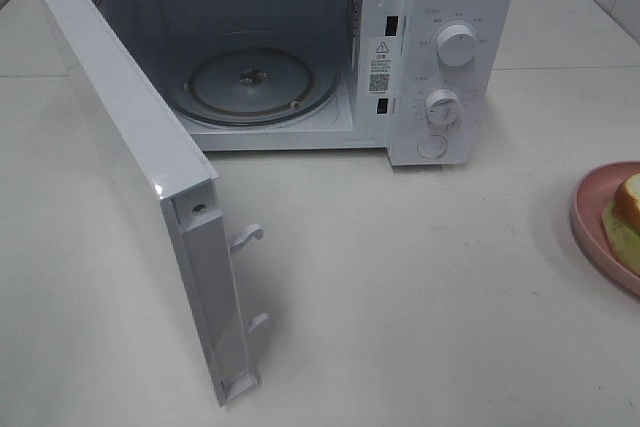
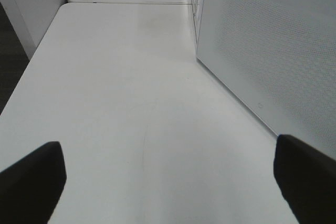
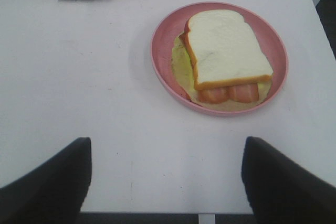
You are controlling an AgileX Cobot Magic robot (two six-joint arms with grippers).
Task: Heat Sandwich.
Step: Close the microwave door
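The sandwich [image 3: 227, 51] is not yet gripped: in the right wrist view the right gripper [image 3: 167, 174] is seen with its dark fingers [image 3: 47, 179] spread wide apart over bare table, nothing between them, and the sandwich lies a little beyond them, apart from both. The left gripper [image 2: 168, 179] is likewise held with its fingers [image 2: 31, 177] fully spread and empty, hanging above the white table [image 2: 131, 103] just beside the perforated panel of the open microwave door [image 2: 273, 51]. Outward from the right fingers, the sandwich is found lying flat on the round pink plate [image 3: 163, 35], a white bread slice on top, a tan crust along its edge, reddish slices and a pale yellow-green layer showing beneath; nothing else is on the plate. In the high view only an edge of the plate [image 1: 585, 197] and a corner of the sandwich [image 1: 628, 209] are caught at the right border, well apart from the microwave [image 1: 440, 7]. The door [image 1: 140, 177] has been swung fully open, and the cavity holds only its bare glass turntable [image 1: 255, 82]. So the opening step may be judged done; picking up the sandwich or plate, placing it on the turntable, shutting the door and setting the dials [image 1: 458, 45] all appear to be left.
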